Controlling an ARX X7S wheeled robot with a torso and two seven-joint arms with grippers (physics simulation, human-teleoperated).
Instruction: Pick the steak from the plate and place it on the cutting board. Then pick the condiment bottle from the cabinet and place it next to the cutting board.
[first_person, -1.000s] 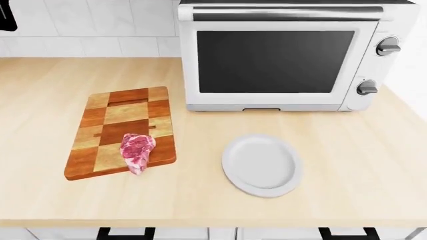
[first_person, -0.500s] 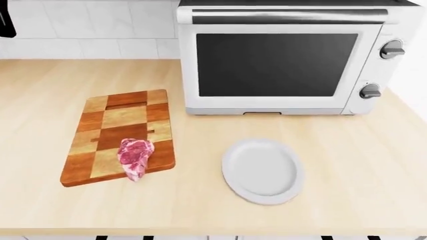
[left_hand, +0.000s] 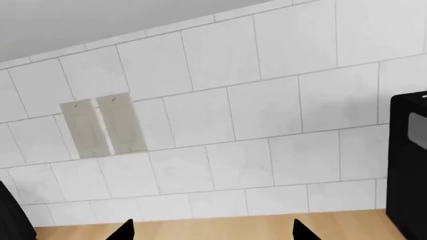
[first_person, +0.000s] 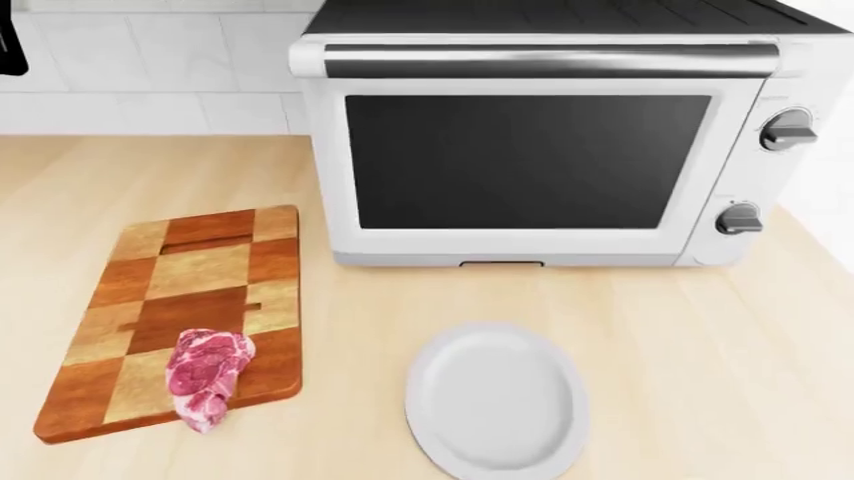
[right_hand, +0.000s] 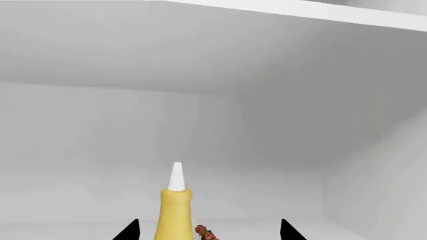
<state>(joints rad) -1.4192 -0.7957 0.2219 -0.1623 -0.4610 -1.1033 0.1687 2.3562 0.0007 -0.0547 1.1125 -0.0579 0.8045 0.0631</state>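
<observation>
The light wooden countertop carries the cutting board, the plate and a white toaster oven.

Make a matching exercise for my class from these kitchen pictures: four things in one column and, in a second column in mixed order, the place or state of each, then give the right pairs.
Things:
1. steak
2. plate
3. condiment bottle
4. cutting board

Places or states:
A. bare, on the counter in front of the oven
B. upright inside a white cabinet
C. lying on a near corner of the board, partly over its edge
D. flat on the counter, left of the oven

Right pairs: 1-C, 2-A, 3-B, 4-D
</observation>
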